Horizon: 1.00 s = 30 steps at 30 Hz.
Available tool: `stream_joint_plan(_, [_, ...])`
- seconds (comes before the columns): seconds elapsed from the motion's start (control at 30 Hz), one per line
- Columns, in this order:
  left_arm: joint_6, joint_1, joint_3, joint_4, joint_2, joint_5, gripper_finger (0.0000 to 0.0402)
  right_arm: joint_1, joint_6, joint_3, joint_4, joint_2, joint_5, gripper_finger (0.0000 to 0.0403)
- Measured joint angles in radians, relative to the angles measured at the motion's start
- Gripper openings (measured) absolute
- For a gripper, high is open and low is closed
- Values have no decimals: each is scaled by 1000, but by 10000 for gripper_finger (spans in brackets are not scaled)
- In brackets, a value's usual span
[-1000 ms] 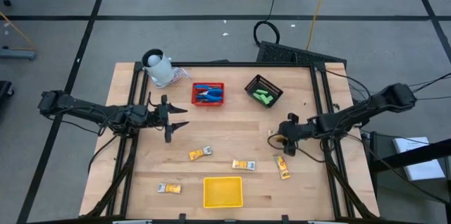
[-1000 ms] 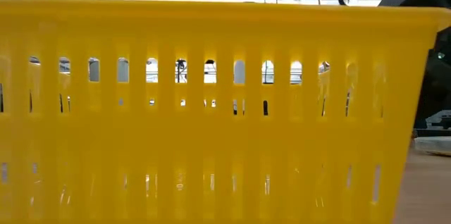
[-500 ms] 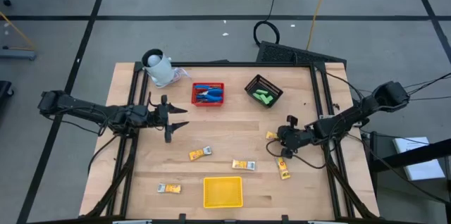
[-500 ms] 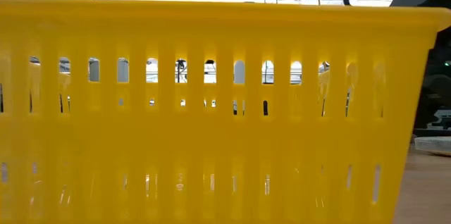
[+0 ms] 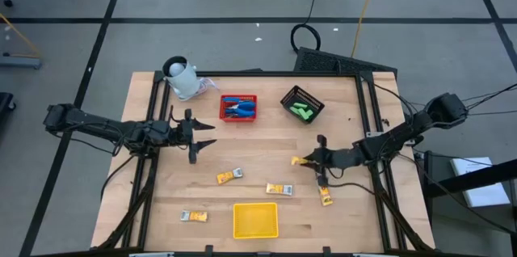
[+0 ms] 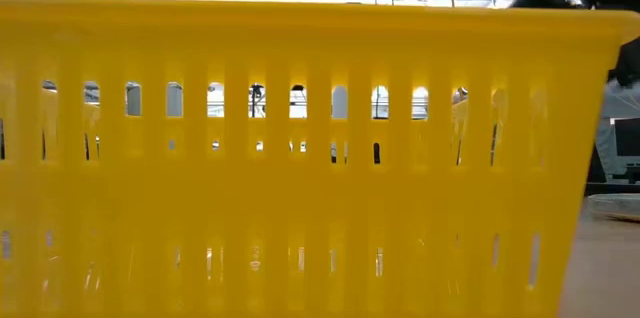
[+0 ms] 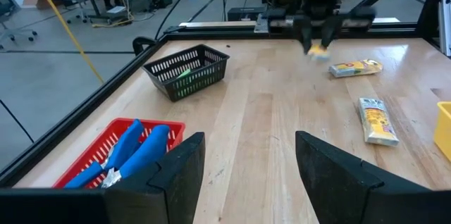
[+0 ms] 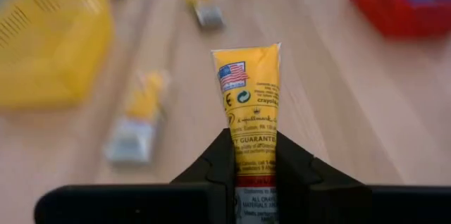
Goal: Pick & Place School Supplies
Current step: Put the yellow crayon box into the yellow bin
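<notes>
The right gripper (image 8: 255, 155) is clamped on a yellow packet (image 8: 251, 115) — flag mark and small print on its face — held above the table's (image 5: 266, 148) right-hand wood. Beyond lie more packets (image 5: 279, 189), the yellow tray (image 5: 255, 220), red basket (image 5: 238, 108) and black basket (image 5: 302, 104). The left gripper (image 5: 206, 145) waits at the left, fingers apart.

Right gripper (image 5: 305, 160) reaches in over the table from the right, fingers (image 8: 218, 160) pinched tight together. Left gripper (image 5: 208, 135) waits over the left side, fingers (image 7: 176, 175) spread apart.
</notes>
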<state>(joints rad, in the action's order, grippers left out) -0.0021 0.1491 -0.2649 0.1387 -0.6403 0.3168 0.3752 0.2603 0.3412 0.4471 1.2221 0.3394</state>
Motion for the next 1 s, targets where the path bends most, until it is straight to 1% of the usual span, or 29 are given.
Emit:
stream_joint_plan(0.07, [0,0,0,0,0,0,225,0,-34,1,96,5,-15,44])
stream_joint_plan(0.17, [4,0,0,0,0,3,225,0,-68,1,237,38,-68,44])
stream_joint_plan(0.23, [4,0,0,0,0,8,225,0,-71,12,317,82,-98,44])
stream_joint_plan(0.3, [5,-3,0,0,0,8,225,3,-71,39,355,140,-131,44])
stream_joint_plan(0.37, [4,-4,0,1,0,8,225,10,-78,93,362,211,-159,44])
stream_joint_plan(0.6, [6,-4,0,1,0,9,225,42,-167,356,372,468,-271,44])
stream_joint_plan(0.77, [6,-4,0,1,0,10,225,44,-195,476,372,565,-362,44])
stream_joint_plan(1.0, [6,-4,0,5,0,34,225,46,-178,611,374,680,-480,44])
